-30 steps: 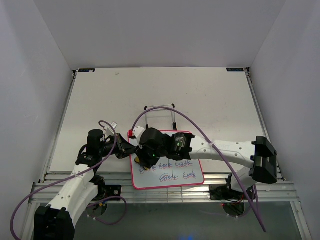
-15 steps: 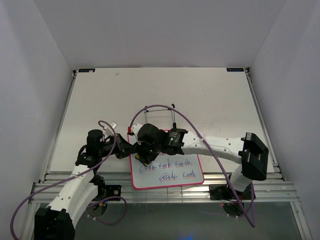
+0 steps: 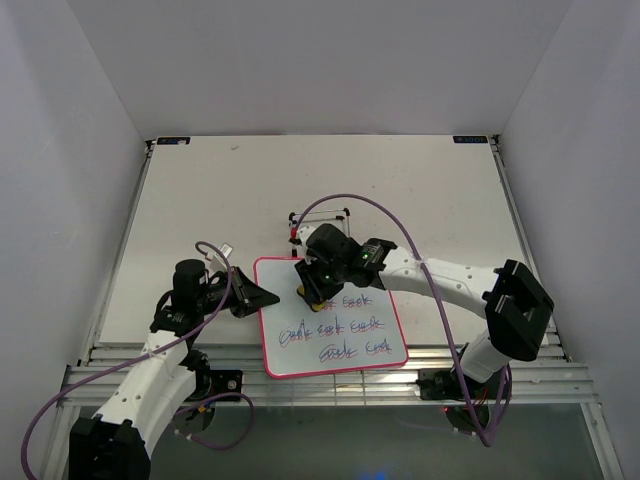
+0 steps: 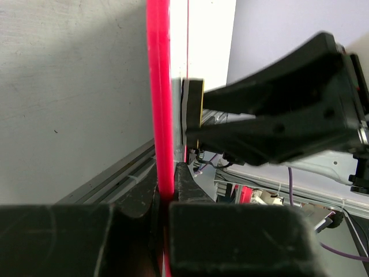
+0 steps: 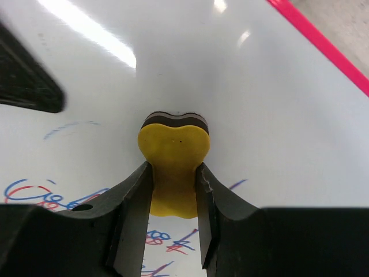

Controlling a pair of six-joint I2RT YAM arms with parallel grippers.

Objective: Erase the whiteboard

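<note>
The whiteboard (image 3: 283, 282) lies at the table's near edge, pink-red framed, with rows of blue-red scribbles across its middle and lower part; its top left is blank. My left gripper (image 3: 262, 297) is shut on the board's left frame edge (image 4: 159, 104). My right gripper (image 3: 312, 290) is shut on the yellow eraser (image 5: 174, 156), whose dark pad is pressed on the board's upper middle. In the right wrist view scribbles show below the eraser on the board (image 5: 259, 115). The left wrist view shows the eraser (image 4: 195, 101) edge-on against the board.
A black wire stand (image 3: 320, 222) sits just behind the board's top edge, close to my right wrist. The purple cable (image 3: 400, 215) arcs over my right arm. White walls enclose the table on three sides; a metal rail (image 3: 150, 352) runs along the near edge.
My right gripper has moved with the eraser from the board's upper left toward its upper middle, uncovering the blank top left and more scribbles. My left gripper keeps its hold.
</note>
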